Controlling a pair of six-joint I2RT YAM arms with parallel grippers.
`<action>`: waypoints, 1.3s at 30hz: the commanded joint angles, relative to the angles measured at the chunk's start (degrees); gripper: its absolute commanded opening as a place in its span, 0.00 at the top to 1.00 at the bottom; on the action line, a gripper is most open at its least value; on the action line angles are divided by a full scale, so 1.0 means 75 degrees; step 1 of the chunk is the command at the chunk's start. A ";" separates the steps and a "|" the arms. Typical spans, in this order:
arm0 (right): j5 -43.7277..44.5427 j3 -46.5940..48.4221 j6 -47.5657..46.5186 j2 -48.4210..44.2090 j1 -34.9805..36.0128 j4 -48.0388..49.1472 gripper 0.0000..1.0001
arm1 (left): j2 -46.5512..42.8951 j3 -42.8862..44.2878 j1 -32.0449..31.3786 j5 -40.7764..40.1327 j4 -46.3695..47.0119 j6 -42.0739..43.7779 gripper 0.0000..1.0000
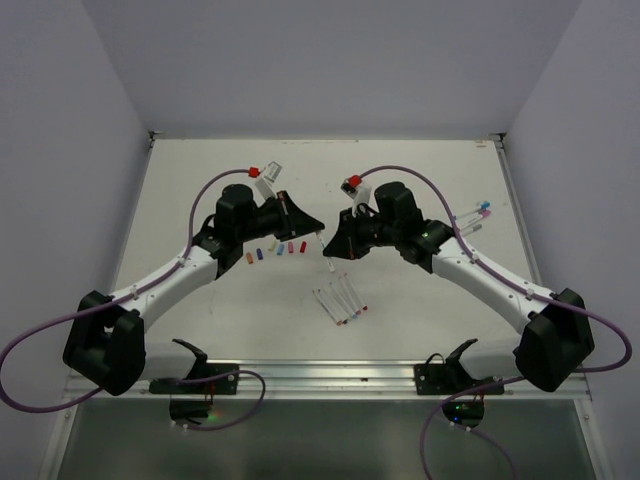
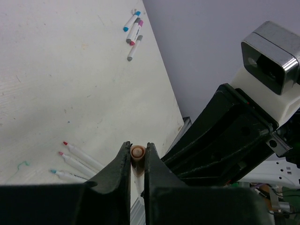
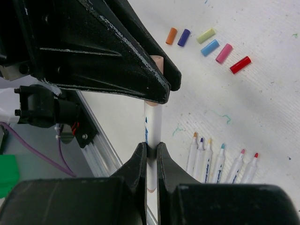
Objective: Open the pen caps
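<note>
Left pincer: fingers pressed onto the peach cap, one flat black pad on each side, the cap's end showing between them. Right pincer: clamped on the white barrel of the same pen, further down its length. The pen is held between the two arms, mid-field over the table in the overhead view.

Loose caps (orange, purple, yellow-green, blue, pink, red) lie in a row at 9 o'clock from it. Bare pens lie side by side at 5 o'clock. Capped pens sit off at 2 o'clock.

Handling, my guess: the cap is light, hard, smooth plastic, a short round tube, friction-fitted. It is likely to slip or roll between flat pads. Grip across its middle, hold the barrel close under the seam, and pull straight along the axis. The thin barrel may flex if levered sideways.
</note>
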 commanded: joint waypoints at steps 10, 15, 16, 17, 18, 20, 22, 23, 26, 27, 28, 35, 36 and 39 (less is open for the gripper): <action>-0.0451 0.0029 -0.0036 0.0339 0.0045 0.0600 0.69 | -0.0148 -0.0244 -0.0012 0.0661 0.1160 -0.0468 1.00; -0.1026 -0.0065 0.0081 0.0492 0.0045 0.1187 0.96 | -0.0148 -0.0302 -0.0012 0.1002 0.1571 -0.0891 1.00; -0.0875 -0.0054 0.0139 0.0480 0.0045 0.1198 1.00 | -0.0136 -0.0267 -0.0012 0.0967 0.1478 -0.0845 1.00; -0.0793 -0.0042 0.0128 0.0469 0.0045 0.1140 1.00 | -0.0148 -0.0186 -0.0012 0.0758 0.1222 -0.0566 1.00; -0.0606 -0.0030 0.0059 0.0434 0.0080 0.1035 1.00 | -0.0113 0.0117 -0.0012 0.0547 0.0431 -0.0331 1.00; 0.0692 0.0110 -0.0117 0.0340 0.0279 0.0395 1.00 | 0.0027 0.0864 -0.0047 -0.0471 -0.1265 0.0548 1.00; 0.2221 0.0297 -0.0317 0.0386 0.0570 0.0005 1.00 | 0.0121 0.1266 -0.0152 -0.1557 -0.2140 0.0994 1.00; 0.2997 0.0402 -0.0410 0.0491 0.0746 -0.0461 1.00 | 0.0215 0.1396 -0.0176 -0.1866 -0.2376 0.1228 1.00; 0.5496 0.0719 -0.0598 0.0865 0.1461 -0.1086 1.00 | 0.0577 0.1864 -0.0258 -0.2454 -0.3009 0.1499 1.00; 0.5977 0.0755 -0.0633 0.0948 0.1730 -0.1156 1.00 | 0.0672 0.1912 -0.0316 -0.2513 -0.3057 0.1558 1.00; 0.6527 0.0836 -0.0634 0.1042 0.1837 -0.1238 1.00 | 0.0754 0.1913 -0.0329 -0.2630 -0.3093 0.1616 1.00; 0.7564 0.0626 -0.0587 0.1148 0.1897 -0.1695 1.00 | 0.0860 0.1562 -0.0364 -0.2935 -0.2930 0.1828 1.00; 0.7367 0.0603 -0.0517 0.1171 0.1781 -0.1789 1.00 | 0.0895 0.1538 -0.0352 -0.2935 -0.2906 0.1851 1.00; 0.6874 0.0264 -0.0493 0.1020 0.1358 -0.1907 1.00 | 0.1047 0.1444 -0.0352 -0.2503 -0.2648 0.1968 1.00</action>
